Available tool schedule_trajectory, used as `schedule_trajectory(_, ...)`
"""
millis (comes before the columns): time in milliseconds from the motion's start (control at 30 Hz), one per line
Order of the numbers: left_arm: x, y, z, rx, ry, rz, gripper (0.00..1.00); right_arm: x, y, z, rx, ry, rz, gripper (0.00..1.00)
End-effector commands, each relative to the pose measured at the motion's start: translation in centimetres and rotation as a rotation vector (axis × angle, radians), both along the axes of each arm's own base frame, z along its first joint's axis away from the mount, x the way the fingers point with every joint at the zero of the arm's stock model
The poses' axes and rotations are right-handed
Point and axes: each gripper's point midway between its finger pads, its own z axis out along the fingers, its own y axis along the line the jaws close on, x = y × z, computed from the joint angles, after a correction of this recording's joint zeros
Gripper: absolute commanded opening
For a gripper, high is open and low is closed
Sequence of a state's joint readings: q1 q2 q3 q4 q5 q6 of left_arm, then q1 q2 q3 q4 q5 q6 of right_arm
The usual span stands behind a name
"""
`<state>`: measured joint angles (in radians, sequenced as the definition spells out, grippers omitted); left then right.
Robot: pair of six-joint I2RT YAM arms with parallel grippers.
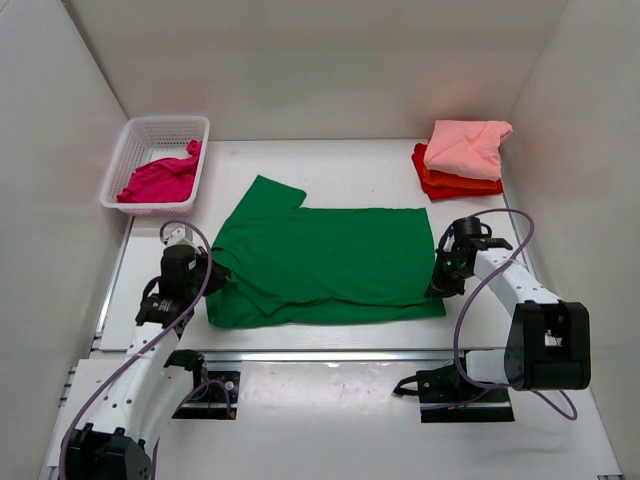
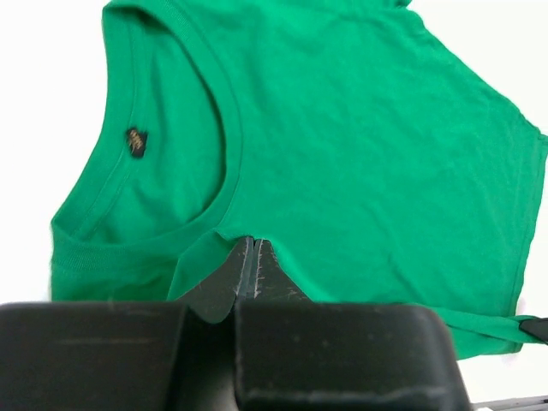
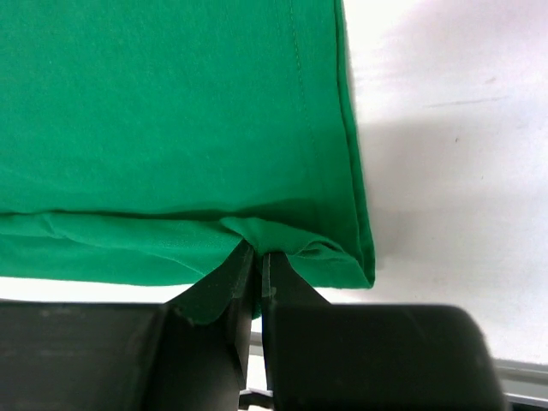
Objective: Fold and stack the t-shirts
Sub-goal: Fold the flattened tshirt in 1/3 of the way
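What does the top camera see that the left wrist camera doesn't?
Only the top camera shows the white basket holding a magenta t-shirt, and the salmon pink t-shirt stacked on an orange-red t-shirt. Only the left wrist camera shows the little dark label inside the collar. Both show the green t-shirt and the left claw pinching it by the collar.
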<state>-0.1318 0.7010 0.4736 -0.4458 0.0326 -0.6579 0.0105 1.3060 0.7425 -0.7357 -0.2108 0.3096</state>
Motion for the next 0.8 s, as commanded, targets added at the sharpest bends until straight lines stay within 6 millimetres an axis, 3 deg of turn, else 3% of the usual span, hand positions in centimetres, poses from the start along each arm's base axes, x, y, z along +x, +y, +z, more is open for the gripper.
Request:
schedule_trajectory(0, 1.9, 0.0, 3.3, 0.010, -0.119, -0.010, 0.00, 2.0, -0.5, 0.5, -0.021, -0.067, 0.006, 0.00)
schedule_trajectory(300, 3.1, -0.4, 5.0, 0.050, -0.193, -0.066, 0.00, 3.1, -1.7, 1.0, -0.045, -0.112, -0.020, 0.01)
schedule_trajectory(767, 4.5, -0.1, 3.7, 0.070, -0.178, -0.038, 0.00, 5.1, -1.3, 1.2, -0.023, -0.167, -0.025, 0.00)
